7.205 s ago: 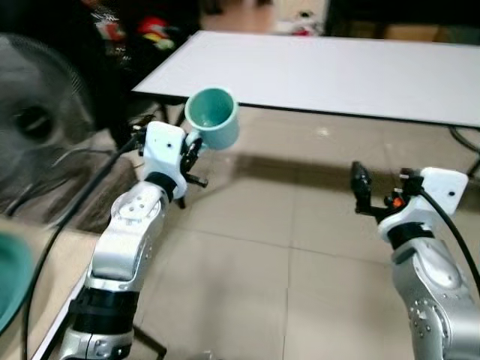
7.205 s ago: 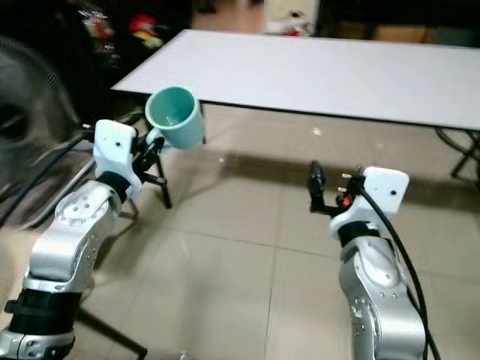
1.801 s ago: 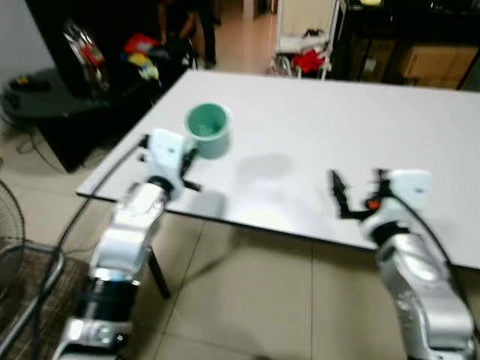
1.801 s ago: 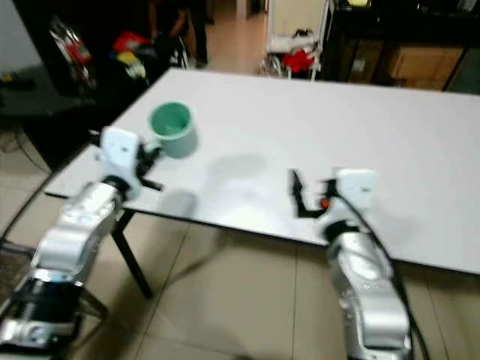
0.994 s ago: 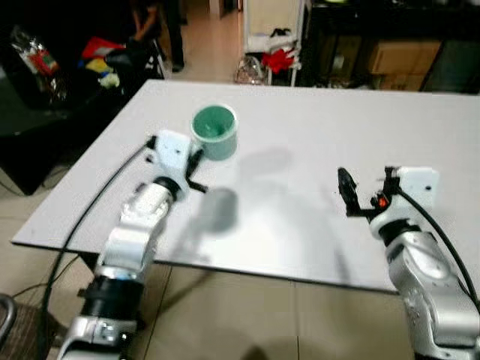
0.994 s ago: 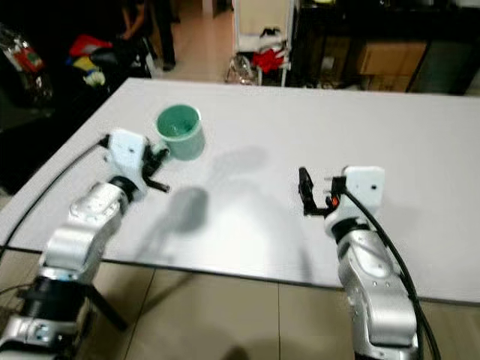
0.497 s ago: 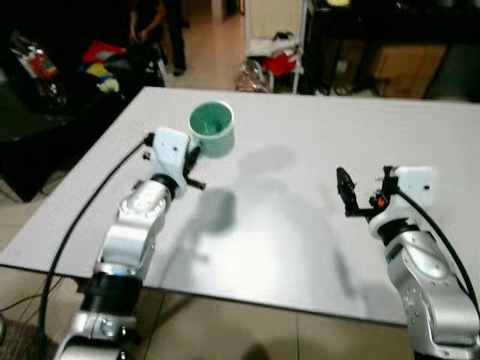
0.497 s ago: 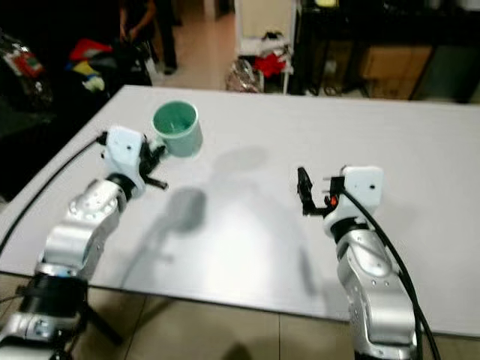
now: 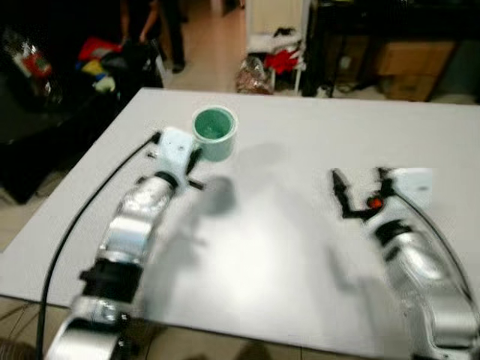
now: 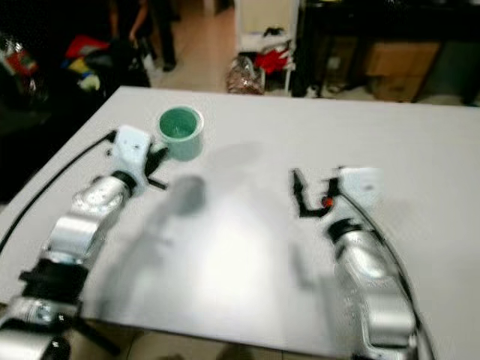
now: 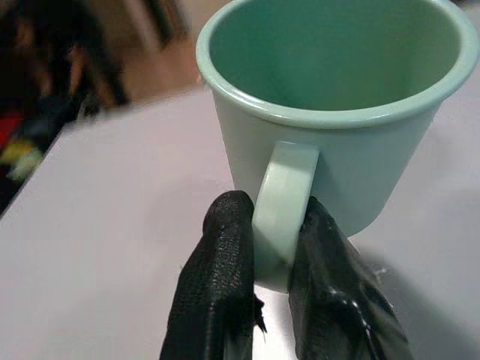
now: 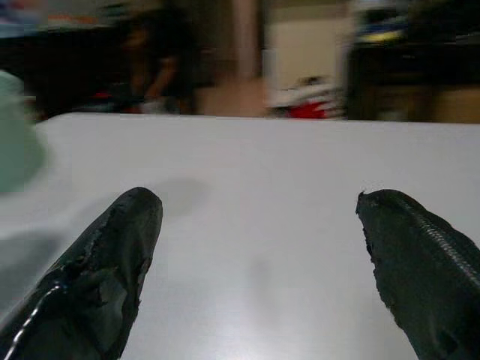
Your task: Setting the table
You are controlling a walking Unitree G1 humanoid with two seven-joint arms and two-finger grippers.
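A mint-green mug [image 9: 214, 133] hangs upright above the far left part of the white table [image 9: 285, 247], throwing a shadow on it. My left gripper [image 9: 195, 160] is shut on its handle [image 11: 281, 202], with a black finger [image 11: 222, 285] on each side. The mug is empty inside. My right gripper [image 9: 358, 185] hovers over the right half of the table, open with nothing between its fingers [image 12: 105, 270]. In the right wrist view the mug's edge [image 12: 15, 135] shows far off to one side.
The table's left edge and near edge are close to my arms. Beyond the far edge lie a tiled floor, a cart with red cloth [image 9: 277, 56], dark shelving and boxes [image 9: 409, 60]. A person [image 9: 150, 22] stands at the back left by cluttered bags.
The camera has closed in on the table, which now lies under both arms instead of ahead. The left gripper has kept the mug; the right gripper has stayed open.
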